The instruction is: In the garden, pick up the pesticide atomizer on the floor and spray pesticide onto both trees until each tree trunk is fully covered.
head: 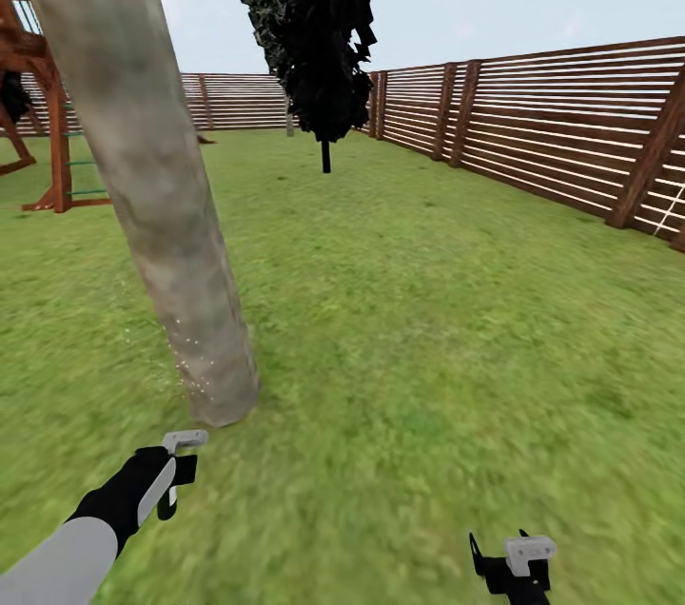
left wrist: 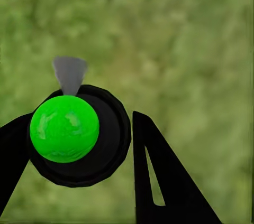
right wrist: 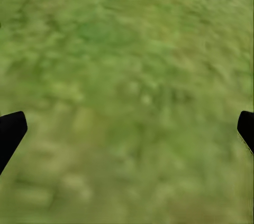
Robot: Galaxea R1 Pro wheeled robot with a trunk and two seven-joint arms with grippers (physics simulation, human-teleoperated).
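A thick beige-grey tree trunk [head: 162, 205] leans up from the grass [head: 428, 320] at the left of the head view, with fine white specks scattered over its lower part near the base. My left gripper [head: 176, 481] hangs just in front of that base. In the left wrist view the left gripper [left wrist: 79, 155] is shut on the pesticide atomizer [left wrist: 64, 128], a black round body with a bright green top and a grey nozzle. My right gripper [head: 514, 567] sits low at the right, and the right wrist view shows this gripper [right wrist: 129, 129] open over bare grass.
A near-black narrow conifer [head: 319, 25] stands further back in the middle. A brown slatted fence [head: 533, 129] runs along the right side and the back. A wooden play frame [head: 43, 110] stands at the far left. Open lawn lies to the trunk's right.
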